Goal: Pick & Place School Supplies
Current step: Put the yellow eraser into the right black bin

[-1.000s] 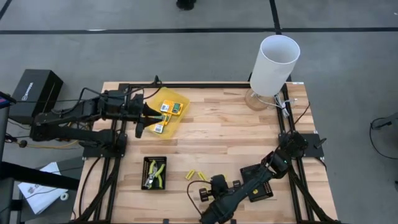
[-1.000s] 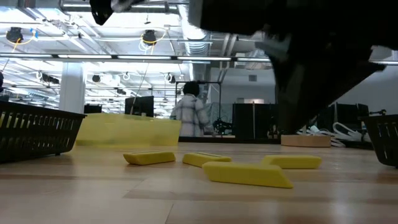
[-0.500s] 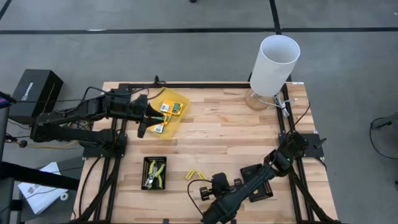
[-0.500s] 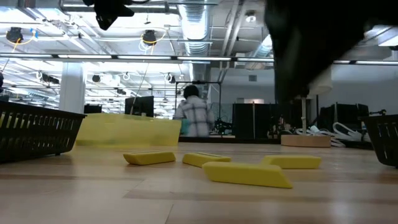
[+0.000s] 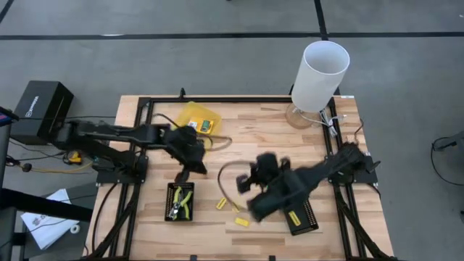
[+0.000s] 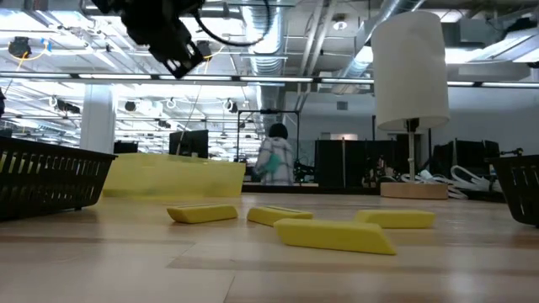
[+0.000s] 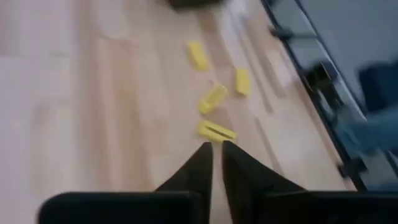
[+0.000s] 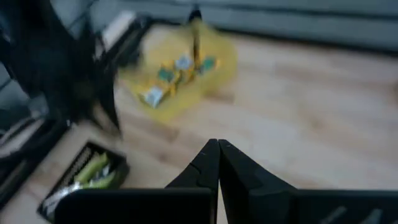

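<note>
the small yellow pieces (image 5: 232,209) lie loose on the wooden worktop (image 5: 246,138) near its front edge, just right of a black tray (image 5: 180,201) that holds the plier-like tool (image 5: 183,202) with yellow-green handles. in the low view four of the pieces (image 6: 333,235) lie flat on the boards, close together but apart. the flat packets (image 8: 177,73) sit inside the translucent yellow container (image 5: 194,119) at the back left of the worktop.

the left claw (image 5: 184,173) hangs above the worktop between the container and the tool tray, its fingers nearly together with only a thin gap and nothing in them. the right claw (image 5: 245,183) is over the middle of the worktop, just beyond the yellow pieces, fingers pressed together and holding nothing. a second black tray (image 5: 300,217) lies at the front right. a white lamp (image 5: 319,76) stands at the back right corner.
</note>
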`<state>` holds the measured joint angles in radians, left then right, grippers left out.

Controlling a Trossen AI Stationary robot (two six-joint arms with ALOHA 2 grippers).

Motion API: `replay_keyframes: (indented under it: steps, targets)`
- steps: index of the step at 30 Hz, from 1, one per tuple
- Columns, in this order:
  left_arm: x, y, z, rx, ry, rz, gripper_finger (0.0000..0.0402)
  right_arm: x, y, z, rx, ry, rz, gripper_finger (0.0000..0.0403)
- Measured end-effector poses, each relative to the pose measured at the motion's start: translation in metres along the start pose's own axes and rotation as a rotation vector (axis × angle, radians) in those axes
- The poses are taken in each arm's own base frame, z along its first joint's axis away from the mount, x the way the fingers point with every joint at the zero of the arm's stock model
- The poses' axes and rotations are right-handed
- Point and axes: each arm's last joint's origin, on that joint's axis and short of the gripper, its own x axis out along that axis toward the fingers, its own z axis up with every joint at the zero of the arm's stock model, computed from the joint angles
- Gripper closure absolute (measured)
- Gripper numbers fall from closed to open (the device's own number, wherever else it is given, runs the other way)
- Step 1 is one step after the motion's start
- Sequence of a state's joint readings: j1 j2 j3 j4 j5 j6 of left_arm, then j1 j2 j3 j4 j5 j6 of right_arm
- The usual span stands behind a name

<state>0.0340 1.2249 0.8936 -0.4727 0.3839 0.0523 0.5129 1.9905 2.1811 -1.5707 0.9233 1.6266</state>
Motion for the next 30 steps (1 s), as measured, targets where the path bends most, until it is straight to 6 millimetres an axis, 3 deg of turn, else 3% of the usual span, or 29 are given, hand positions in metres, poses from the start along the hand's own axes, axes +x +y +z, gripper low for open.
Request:
replay_keyframes:
  steps: [4, 11, 22, 30]
  targets:
    - [0.030, -0.001, -0.003, 0.036, 0.071, -0.084, 0.0397, -0.012, -0.017, 0.035, -0.029, -0.049, 0.027, 0.0403]
    - [0.074, -0.005, 0.002, 0.093, 0.017, -0.169, 0.0400, -0.026, -0.033, 0.059, -0.081, -0.067, 0.056, 0.0403]
    - [0.146, -0.006, -0.014, 0.083, 0.038, -0.207, 0.0401, -0.041, -0.035, 0.052, -0.134, -0.058, 0.100, 0.0403]
    - [0.168, 0.000, -0.036, 0.064, 0.105, -0.197, 0.0401, -0.053, -0.035, 0.043, -0.130, -0.046, 0.138, 0.0403]
